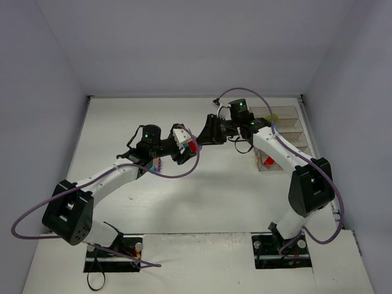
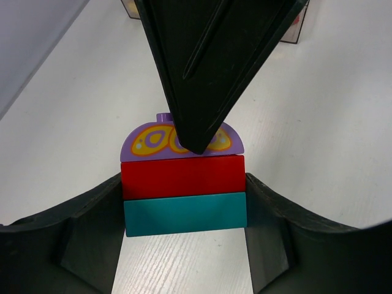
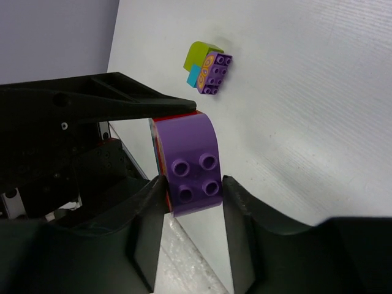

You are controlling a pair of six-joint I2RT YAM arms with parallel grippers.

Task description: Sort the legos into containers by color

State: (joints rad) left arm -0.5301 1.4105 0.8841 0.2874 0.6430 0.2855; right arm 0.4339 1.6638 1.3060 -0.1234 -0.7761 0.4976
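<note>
Currently the left gripper (image 2: 184, 205) is clamping a three-brick stack (image 2: 182, 184) over the table (image 2: 331, 122), well apart from the containers (image 1: 283, 114), while the right gripper (image 3: 193, 187) is pinching the purple arched brick (image 3: 187, 147) on top. By the look of it, the right arm is needing a straight pull off the studs, perhaps rocking slightly, with the left bracing firmly. The stack is showing one purple, one red brick (image 2: 182, 176) and one teal brick (image 2: 185, 213). A second clump (image 3: 207, 66) is lying on the table, showing three: lime, teal, purple.
</note>
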